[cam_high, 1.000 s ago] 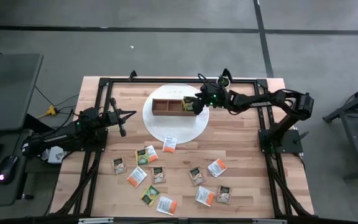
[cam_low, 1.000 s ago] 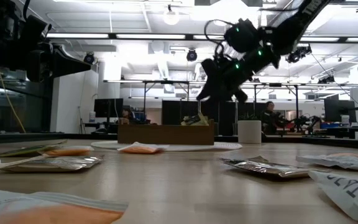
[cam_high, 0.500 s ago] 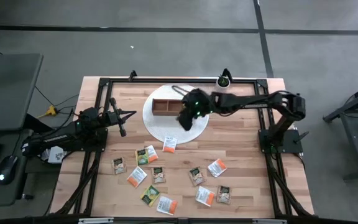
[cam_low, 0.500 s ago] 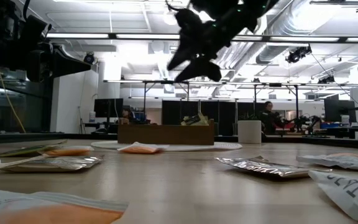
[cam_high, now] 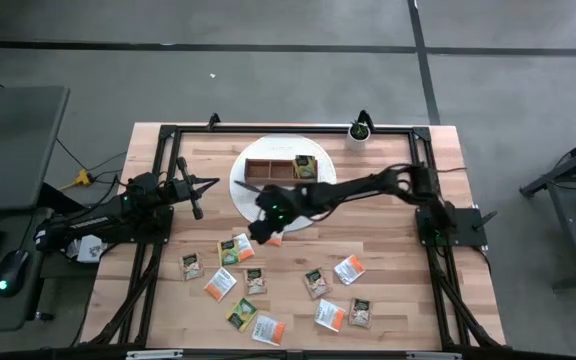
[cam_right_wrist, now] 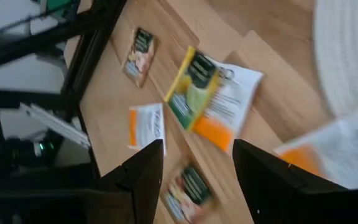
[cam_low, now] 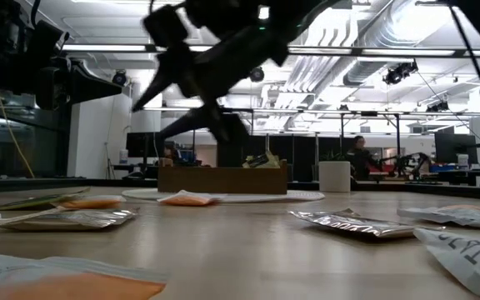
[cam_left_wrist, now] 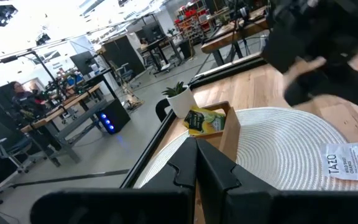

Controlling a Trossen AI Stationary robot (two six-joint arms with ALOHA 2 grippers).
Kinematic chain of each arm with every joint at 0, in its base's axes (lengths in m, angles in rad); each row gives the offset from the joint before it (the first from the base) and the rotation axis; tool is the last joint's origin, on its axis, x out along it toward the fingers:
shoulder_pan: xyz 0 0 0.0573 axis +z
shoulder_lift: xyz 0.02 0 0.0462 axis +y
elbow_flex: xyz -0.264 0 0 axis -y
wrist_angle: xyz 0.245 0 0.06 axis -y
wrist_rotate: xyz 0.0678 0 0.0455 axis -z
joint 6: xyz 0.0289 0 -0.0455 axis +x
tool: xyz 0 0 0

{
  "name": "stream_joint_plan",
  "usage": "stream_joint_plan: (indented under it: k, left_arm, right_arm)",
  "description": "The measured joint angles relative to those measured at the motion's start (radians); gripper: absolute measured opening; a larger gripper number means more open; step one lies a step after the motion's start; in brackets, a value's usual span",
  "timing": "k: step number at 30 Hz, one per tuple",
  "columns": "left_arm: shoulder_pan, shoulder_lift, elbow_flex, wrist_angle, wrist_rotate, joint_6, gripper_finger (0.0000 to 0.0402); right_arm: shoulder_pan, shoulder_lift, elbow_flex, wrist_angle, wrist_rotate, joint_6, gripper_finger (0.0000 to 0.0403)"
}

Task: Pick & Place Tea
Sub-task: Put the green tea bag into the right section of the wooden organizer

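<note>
Right gripper (cam_high: 264, 222): reaching out low over the mat's near edge; fingers (cam_right_wrist: 146, 168) spread apart with nothing between them.
Left gripper (cam_high: 196, 200): parked at the table's left side, well away from the work; it is shut.
Tea: one sachet (cam_high: 305, 167) sits in the wooden box (cam_high: 278, 170); a white-orange sachet (cam_high: 273, 233) lies at the mat (cam_high: 318, 200) edge just beside the right gripper; the others (cam_high: 318, 283) lie scattered on the table (cam_high: 388, 250) nearer the front.
Step in hand: looks like going for the next sachet.
Next move: lower over that flat packet, pinch an edge, lift, carry it to the box.
</note>
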Motion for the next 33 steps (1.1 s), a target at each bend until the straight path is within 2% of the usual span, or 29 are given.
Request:
stream_joint_plan:
  k: [6,16,33]
  left_arm:
    - [0.0,0.0,0.0,0.0,0.0,0.0,0.0001]
    - [0.0,0.0,0.0,0.0,0.0,0.0,0.0001]
    - [0.0,0.0,0.0,0.0,0.0,0.0,0.0001]
  right_arm:
    - [0.011,0.151,0.181,-0.03,0.001,0.115,0.0193]
    - [0.012,0.314,0.427,-0.192,0.016,0.139,0.0223]
    - [0.024,0.36,0.472,-0.215,0.065,0.163,0.0227]
